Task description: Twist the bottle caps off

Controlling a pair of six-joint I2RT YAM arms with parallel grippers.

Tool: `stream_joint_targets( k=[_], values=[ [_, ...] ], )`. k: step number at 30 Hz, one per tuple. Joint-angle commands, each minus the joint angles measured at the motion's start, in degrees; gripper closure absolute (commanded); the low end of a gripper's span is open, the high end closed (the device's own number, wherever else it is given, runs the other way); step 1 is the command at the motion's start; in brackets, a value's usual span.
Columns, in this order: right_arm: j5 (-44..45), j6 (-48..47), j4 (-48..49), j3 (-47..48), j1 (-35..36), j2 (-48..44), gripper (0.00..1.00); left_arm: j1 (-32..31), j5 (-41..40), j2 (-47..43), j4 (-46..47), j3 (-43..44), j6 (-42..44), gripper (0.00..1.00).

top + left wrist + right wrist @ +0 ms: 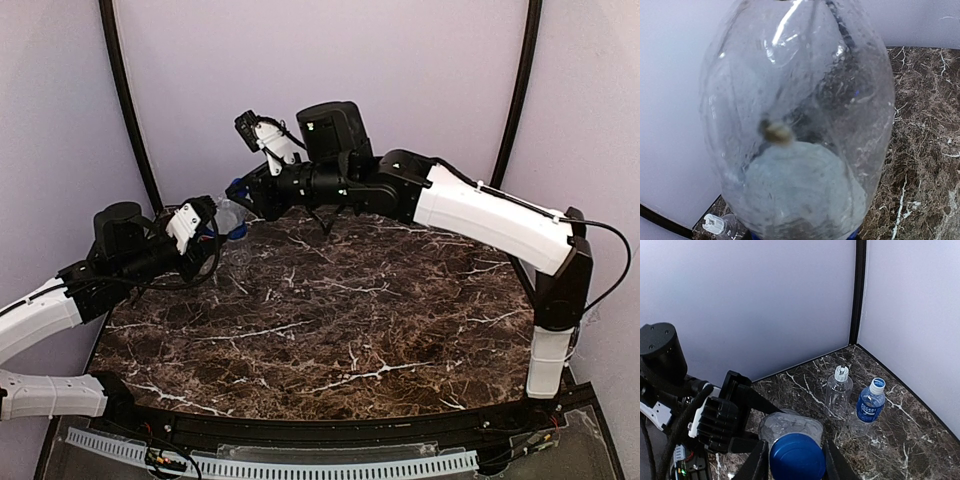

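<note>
Right end effector: fingers pressed on both sides of the blue cap.
Left end effector: clamped round the clear bottle.
Blue cap: on that bottle's neck, facing the right arm.
Other bottles: white-capped bottle and blue-label bottle, upright, side by side near the table corner.

Three clear bottles, three screw caps.
</note>
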Motion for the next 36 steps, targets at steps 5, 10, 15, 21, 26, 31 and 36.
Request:
stream_joint_targets(
  k=[5,10,15,21,26,31,36],
  values=[
    [-6.9,1.5,0.6,0.3,-1.8,0.4,1.0,-0.3,1.8,-0.6,0.6,-1.2,0.7,0.64],
    [-11.4,3.3,0.8,-1.2,-3.5,-1.4,1.0,-0.2,1.9,-2.1,1.3,-2.7,-0.5,0.28],
    [-18.2,6.2,4.2,-4.9,-5.2,-4.6,1.0,-0.2,-4.5,-1.4,2.0,-4.5,1.5,0.25],
    [-21.0,7.5,5.9,-6.0,-5.5,-5.8,1.0,-0.2,-1.5,-1.0,0.4,-4.7,1.7,0.27],
    [-21.3,7.7,6.1,-6.7,-5.5,-6.1,1.0,-0.2,-1.8,-0.9,0.4,-5.2,3.0,0.32],
    [-20.0,8.2,5.9,-7.3,-5.6,-6.3,0.95,-0.2,-2.2,-1.4,1.2,-5.2,4.9,0.48],
    [-19.1,12.1,5.1,-8.0,-6.4,-6.7,0.41,-0.2,-6.4,-2.0,5.1,-5.8,11.3,0.61]
  ],
)
